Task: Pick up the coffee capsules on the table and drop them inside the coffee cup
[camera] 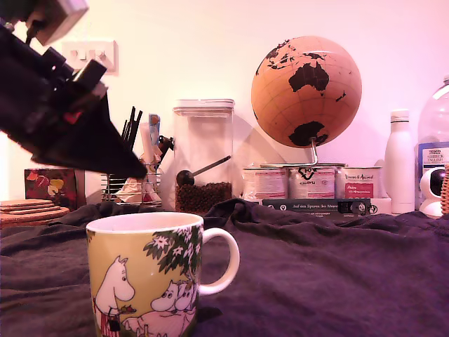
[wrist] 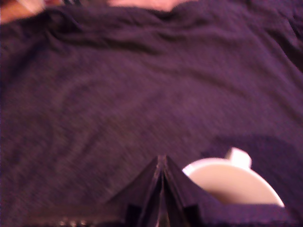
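A yellow-green ceramic mug (camera: 112, 249) with a white handle, rim and inside stands upright on the dark navy-purple wrinkled cloth that covers the table (camera: 337, 267). It is at the front of the exterior view, towards that view's left. It is printed with white hippo-like cartoon figures under a flowering tree, and its handle points to the exterior view's right.

The black gripper (camera: 140, 170) slants down from the upper left of the exterior view, and its tip hangs in the air above the mug's rim without touching it. In the wrist view the gripper (wrist: 162, 160) has its two fingers pressed together into one pointed edge, and nothing shows between them. The mug (wrist: 227, 184) sits just beside them, partly hidden by one finger, with bare cloth (wrist: 118, 94) beyond.

Along the back stands a clear tall canister (camera: 203, 151) with dark coffee beans and a scoop in its bottom part. Next to it is a cork-coloured globe with dark continents (camera: 306, 91) on a metal stand. Below the globe are three round tins (camera: 312, 182) whose script labels are too small to read. A dark book (camera: 316, 206) lies in front of them, and its spine starts "Auf den Spuren"; the rest is unclear. A white bottle (camera: 400, 161) stands to the exterior view's right. Beside it a large clear bottle (camera: 435, 133) has a label reading "TESCO".
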Controlling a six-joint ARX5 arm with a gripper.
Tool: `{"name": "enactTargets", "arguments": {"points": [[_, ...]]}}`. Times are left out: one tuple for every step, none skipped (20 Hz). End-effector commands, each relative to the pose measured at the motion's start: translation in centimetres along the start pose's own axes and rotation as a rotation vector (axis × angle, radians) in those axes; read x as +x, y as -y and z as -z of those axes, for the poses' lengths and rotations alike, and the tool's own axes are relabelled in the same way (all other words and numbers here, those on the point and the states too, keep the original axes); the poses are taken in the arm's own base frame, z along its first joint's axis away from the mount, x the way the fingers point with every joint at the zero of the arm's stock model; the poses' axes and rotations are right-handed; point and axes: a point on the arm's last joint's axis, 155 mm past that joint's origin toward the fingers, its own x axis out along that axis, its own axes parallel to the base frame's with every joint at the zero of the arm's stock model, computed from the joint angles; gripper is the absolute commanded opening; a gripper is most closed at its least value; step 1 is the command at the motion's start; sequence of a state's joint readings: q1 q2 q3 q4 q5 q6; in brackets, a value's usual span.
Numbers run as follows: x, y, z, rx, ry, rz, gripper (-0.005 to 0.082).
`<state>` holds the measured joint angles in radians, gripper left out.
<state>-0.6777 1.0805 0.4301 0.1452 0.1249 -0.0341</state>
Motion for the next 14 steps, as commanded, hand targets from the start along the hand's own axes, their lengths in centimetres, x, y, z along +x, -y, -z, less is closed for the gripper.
{"name": "enactTargets", "arguments": {"points": [[-0.3,-0.7,-1.6,-0.008,0.049,-0.019,-0.0019],[-0.4,-1.3,-1.8,-0.015,0.059,-0.032,-0.0019],[-0.4,-1.9,-2.1,-0.023,0.07,-0.045,-0.0019],[-0.6,-2.4,-2.4,-0.032,0.082,-0.047,-0.0019],[-0.7,-2.9,-2.6,-0.041,0.093,-0.047,-0.0019],[-0.9,-3.8,-2.8,-0.053,0.102,-0.063,-0.0019],[-1.0,-4.4,-2.7,-0.064,0.106,-0.065,-0.0019],[-1.2,-5.1,-2.7,-0.075,0.107,-0.076,-0.0019],[-1.4,-5.9,-2.6,-0.088,0.108,-0.086,-0.0019],[-1.6,-6.6,-2.4,-0.098,0.109,-0.098,-0.0019],[-1.7,-7.3,-2.3,-0.111,0.109,-0.109,-0.0019],[-2.0,-8.0,-2.1,-0.124,0.109,-0.122,-0.0019],[-2.2,-8.8,-1.9,-0.137,0.108,-0.143,-0.0019],[-2.4,-9.5,-1.6,-0.148,0.107,-0.162,-0.0019]]}}
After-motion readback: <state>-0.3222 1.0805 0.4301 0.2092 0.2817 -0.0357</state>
